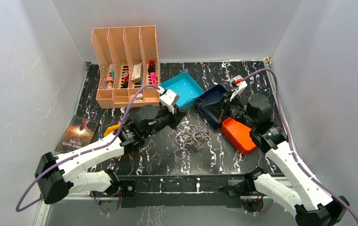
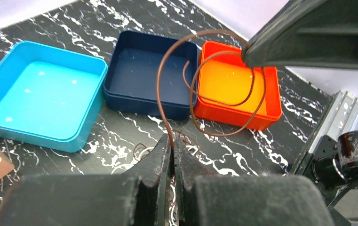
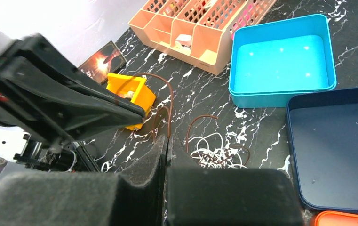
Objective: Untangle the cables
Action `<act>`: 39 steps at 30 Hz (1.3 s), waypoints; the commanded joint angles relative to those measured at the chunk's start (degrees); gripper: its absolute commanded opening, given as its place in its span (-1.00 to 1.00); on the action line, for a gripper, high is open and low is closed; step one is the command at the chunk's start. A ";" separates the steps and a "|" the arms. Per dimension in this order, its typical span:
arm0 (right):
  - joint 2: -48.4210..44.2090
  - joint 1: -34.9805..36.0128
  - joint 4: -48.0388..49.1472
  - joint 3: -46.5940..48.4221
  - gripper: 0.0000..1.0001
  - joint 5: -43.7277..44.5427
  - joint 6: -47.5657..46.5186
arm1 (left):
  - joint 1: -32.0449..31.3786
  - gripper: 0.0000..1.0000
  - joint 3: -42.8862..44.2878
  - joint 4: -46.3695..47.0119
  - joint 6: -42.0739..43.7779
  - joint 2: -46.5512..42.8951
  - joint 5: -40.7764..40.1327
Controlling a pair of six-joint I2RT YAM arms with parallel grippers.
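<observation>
A palm-sized tangle of thin white and brown cables (image 1: 192, 136) lies on the black marbled table between my two arms. One brown cable (image 2: 160, 84) is lifted out of it in loose loops and strung between both grippers. My left gripper (image 2: 172, 140) is shut on its lower end, high above the tangle. In the right wrist view my right gripper (image 3: 167, 140) is shut on the same brown cable (image 3: 171, 101), with the tangle (image 3: 217, 153) well below its fingertips. The two grippers face each other closely above the tangle.
Behind the tangle sit a teal tray (image 1: 184, 89) and a navy tray (image 1: 213, 94). An orange box (image 1: 239, 134) lies under the right arm. A peach organiser (image 1: 125, 66) stands at the back left. A yellow bin (image 1: 112, 128) and a book (image 1: 77, 134) lie on the left.
</observation>
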 commanded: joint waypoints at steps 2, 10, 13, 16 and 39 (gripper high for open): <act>-1.38 0.21 2.22 -0.55 -0.76 3.16 0.70 | 0.19 -1.00 4.31 -6.92 1.55 -4.45 -3.90; -2.03 0.25 0.98 -1.00 0.08 5.51 0.14 | 0.29 -1.00 10.23 -12.55 4.17 -3.78 -6.96; -2.85 0.20 1.18 -2.22 0.20 6.16 -0.72 | 0.46 -1.00 15.86 -15.27 6.22 -2.51 -6.75; -3.90 0.25 3.79 -5.58 0.33 3.65 -2.84 | 0.44 -1.00 21.69 -18.76 7.66 -0.62 -6.26; 19.88 0.25 44.50 -16.78 0.57 -15.65 -12.61 | 0.45 -1.00 45.88 -30.43 14.49 7.02 -4.08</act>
